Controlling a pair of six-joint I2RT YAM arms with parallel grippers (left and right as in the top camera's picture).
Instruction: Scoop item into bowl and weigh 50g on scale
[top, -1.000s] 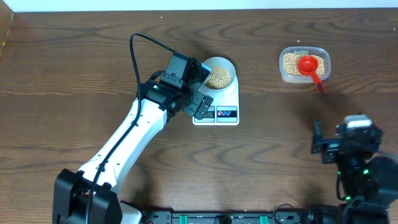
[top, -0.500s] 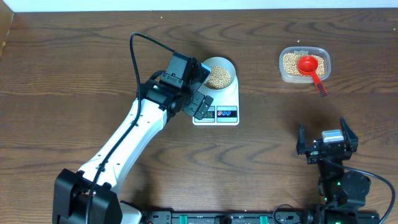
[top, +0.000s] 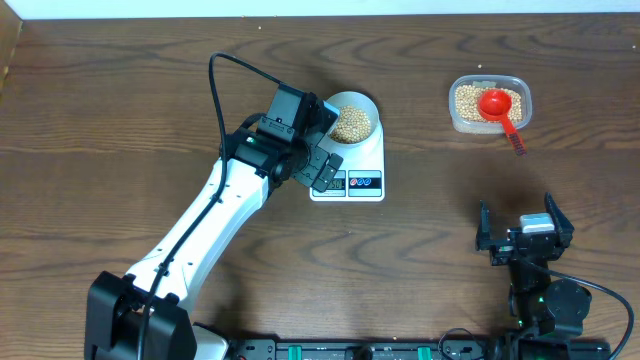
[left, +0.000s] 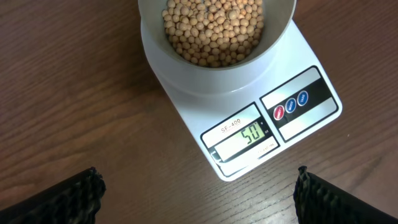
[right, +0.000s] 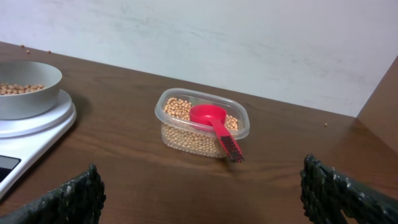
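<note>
Well, from the overhead camera, the scale (top: 372, 156) lies on the counter (top: 120, 110) a little toward 12 o'clock from the middle. The bowl (top: 368, 101) stands on its far half, with the beans (top: 352, 124) inside. The left tool (top: 326, 142) hangs over the 9 o'clock edge of the scale, its fingers spread wide and gripping nothing. Toward 2 o'clock there is a clear tub (top: 453, 102) with more beans and a red scoop (top: 495, 102) lying in it, the handle pointing to 5 o'clock. The right tool (top: 518, 218) is at about 4 o'clock, well apart from everything, also spread and empty.

From the left wrist camera, the bowl (left: 211, 79) is at 12 o'clock, on the scale (left: 186, 109), and the beans (left: 211, 28) fill its lower part. The display (left: 245, 137) reads 50, and three small round buttons (left: 290, 106) sit beside it at 3 o'clock. The two fingers (left: 74, 196) of the left tool (left: 198, 182) stand far apart at the lower corners.

From the right wrist camera, the tub (right: 180, 140) is in the middle, with the scoop (right: 208, 117) resting on its beans. The bowl (right: 28, 99) and the scale (right: 37, 124) are at 9 o'clock. The right tool (right: 199, 180) shows its fingers (right: 68, 199) wide apart, with only bare counter between them.
</note>
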